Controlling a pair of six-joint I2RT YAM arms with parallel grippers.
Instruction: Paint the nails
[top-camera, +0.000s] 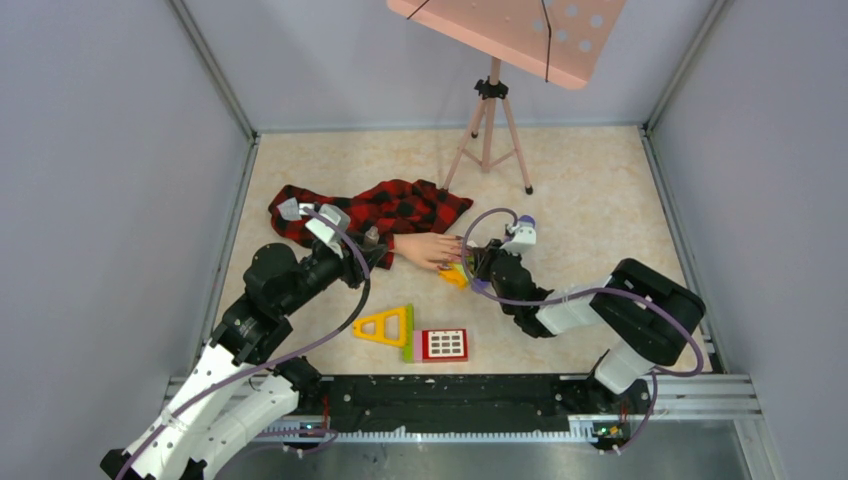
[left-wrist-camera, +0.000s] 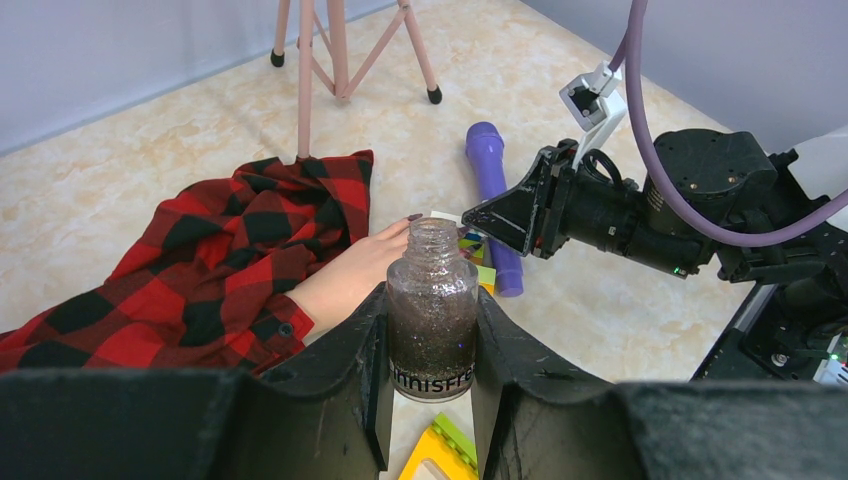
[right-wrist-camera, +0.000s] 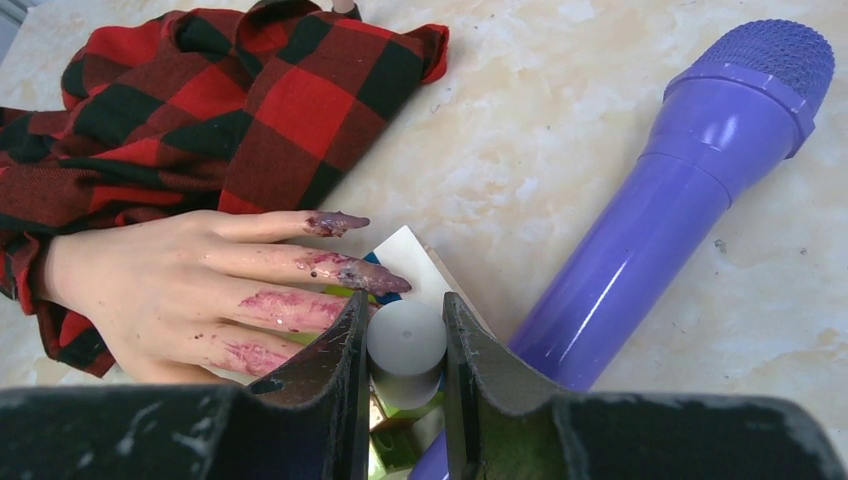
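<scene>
1. Your left pincer (left-wrist-camera: 429, 300) is clamped on a clear glass bottle (left-wrist-camera: 432, 325). The bottle is round-shouldered, uncapped and upright, and filled with dark glittery polish.
2. Your right pincer (right-wrist-camera: 403, 318) is closed on a small pale grey cap (right-wrist-camera: 405, 345) with a smooth, rounded top. What hangs below the cap is hidden.
3. The flesh-coloured mannequin hand (right-wrist-camera: 170, 280) lies flat on the mottled beige stone-look counter (right-wrist-camera: 560, 120). In the top view its fingers point to 3 o'clock.
4. The nails (right-wrist-camera: 345, 222) are dark purplish and glossy, and sit just at 10 o'clock of the grey cap. Purple smears run back along the finger skin.
5. The soft red-and-black plaid sleeve (right-wrist-camera: 200, 100) is bunched at 9 o'clock of the hand.
6. A smooth purple plastic microphone (right-wrist-camera: 680, 200) with a dimpled domed head lies just beside the fingertips. In the right wrist view it slants up toward 1 o'clock.
7. A yellow triangular frame tile (top-camera: 385, 325) and a red window tile (top-camera: 443, 345) lie at 6 o'clock of the hand. A pink tripod (top-camera: 490, 130) stands at 12 o'clock.
</scene>
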